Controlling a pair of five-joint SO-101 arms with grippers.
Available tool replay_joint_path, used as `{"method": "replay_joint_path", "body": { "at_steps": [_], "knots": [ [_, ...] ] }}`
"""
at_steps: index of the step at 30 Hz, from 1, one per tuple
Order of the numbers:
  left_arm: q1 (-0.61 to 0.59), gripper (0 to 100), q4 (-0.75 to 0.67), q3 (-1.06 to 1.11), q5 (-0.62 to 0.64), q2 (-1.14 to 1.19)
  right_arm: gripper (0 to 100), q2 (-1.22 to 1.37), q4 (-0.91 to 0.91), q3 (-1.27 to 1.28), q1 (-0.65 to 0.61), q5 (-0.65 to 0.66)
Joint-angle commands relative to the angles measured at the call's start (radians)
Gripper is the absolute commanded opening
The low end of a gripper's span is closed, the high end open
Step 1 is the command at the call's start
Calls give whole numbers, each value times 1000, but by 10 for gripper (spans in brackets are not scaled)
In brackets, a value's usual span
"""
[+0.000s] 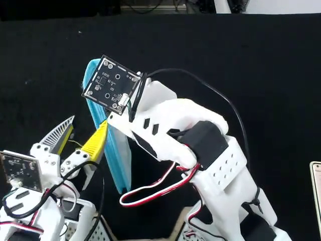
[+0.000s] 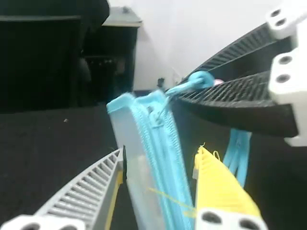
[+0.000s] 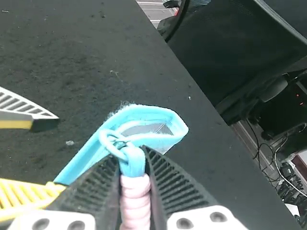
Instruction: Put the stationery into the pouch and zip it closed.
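Note:
A light-blue pouch (image 1: 118,163) hangs upright above the black table, with its zipper running (image 2: 160,139) up and down and one end (image 3: 148,125) gaping slightly. My right gripper (image 3: 130,154) is shut on the blue zipper pull loop (image 3: 130,163) at the pouch's top end, and something pink (image 3: 135,203) sits between its black fingers (image 2: 225,93). My left gripper (image 2: 159,152) is open just below the pouch's top end. Its grey finger (image 2: 91,187) is on one side of the pouch and its yellow finger (image 2: 218,187) on the other. No loose stationery is visible.
The right arm's white body (image 1: 210,165) and camera board (image 1: 111,83) hang over the table's middle. A pale flat object (image 1: 316,193) lies at the right edge. The table edge and a dark chair (image 3: 230,52) are beyond the pouch.

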Motion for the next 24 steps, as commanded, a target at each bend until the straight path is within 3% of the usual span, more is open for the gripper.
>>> {"method": "replay_joint_path", "body": {
  "at_steps": [1, 9, 16, 23, 24],
  "knots": [
    [30, 236, -97, 50, 9, 9, 11, -38, -23, -5, -3, 5],
    [22, 236, -247, 254, -63, 8, 11, -38, -23, -5, -2, 5],
    [31, 228, -261, 277, -147, 8, 11, -38, -29, 62, 52, 5],
    [30, 21, -259, 280, -261, 8, 11, -56, -26, 90, 84, -2],
    [25, 33, -259, 277, -267, 6, 11, -68, -26, 90, 84, -2]
  ]
}}
